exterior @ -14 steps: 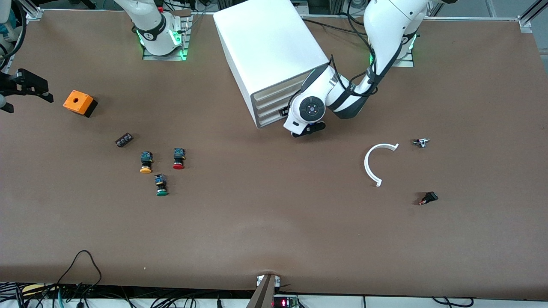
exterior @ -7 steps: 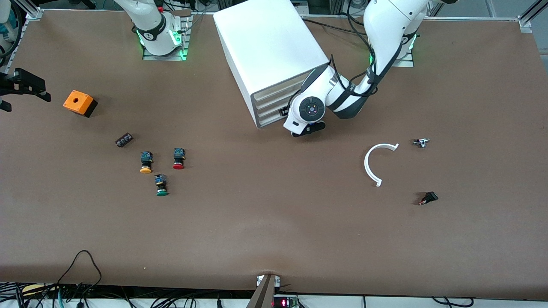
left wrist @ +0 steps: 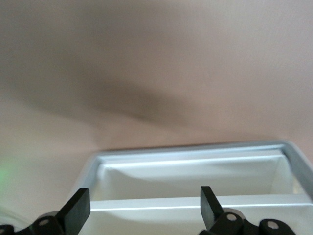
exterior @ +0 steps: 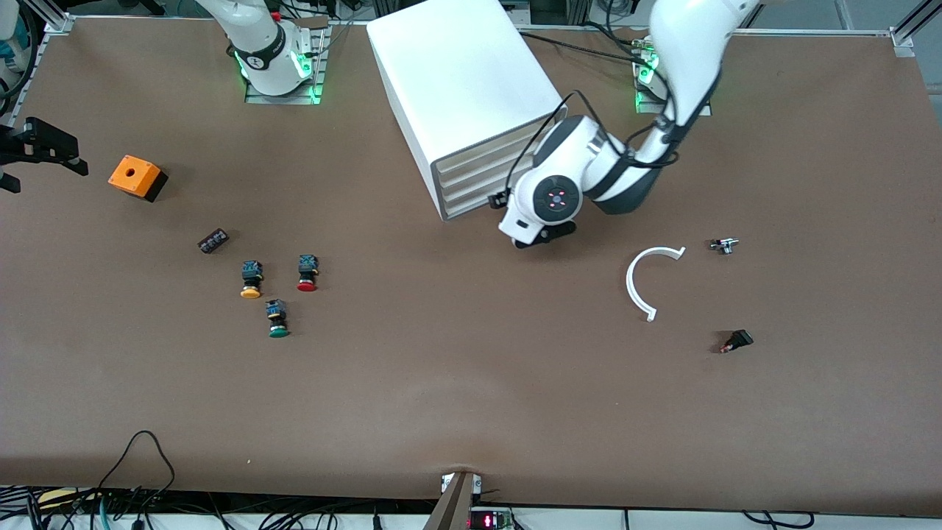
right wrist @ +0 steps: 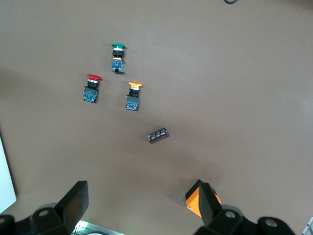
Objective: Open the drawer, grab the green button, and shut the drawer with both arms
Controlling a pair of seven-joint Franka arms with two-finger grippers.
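The white cabinet (exterior: pixel 464 81) stands at the table's back, and its drawer (exterior: pixel 468 209), the lowest of four, looks level with those above. My left gripper (exterior: pixel 519 234) hangs low just in front of the drawer fronts, mostly hidden under its wrist. In the left wrist view the left gripper (left wrist: pixel 144 208) is open, the white drawer (left wrist: pixel 195 177) lying a short way off its fingertips, untouched. The green button (exterior: pixel 278 324) lies on the table toward the right arm's end. My right gripper (exterior: pixel 45 146) waits open and empty over the table edge; its wrist view shows the right gripper (right wrist: pixel 142 205) and the button (right wrist: pixel 118 55).
A yellow-capped button (exterior: pixel 251 284) and a red-capped one (exterior: pixel 307 277) lie beside the green one. A small black part (exterior: pixel 213 241) and an orange box (exterior: pixel 137 177) sit nearby. Toward the left arm's end lie a white arc (exterior: pixel 639 283) and two small parts (exterior: pixel 725 245), (exterior: pixel 737 341).
The left arm's wrist has drawn back from the cabinet front, toward the front camera and the left arm's end. The right gripper has hardly moved.
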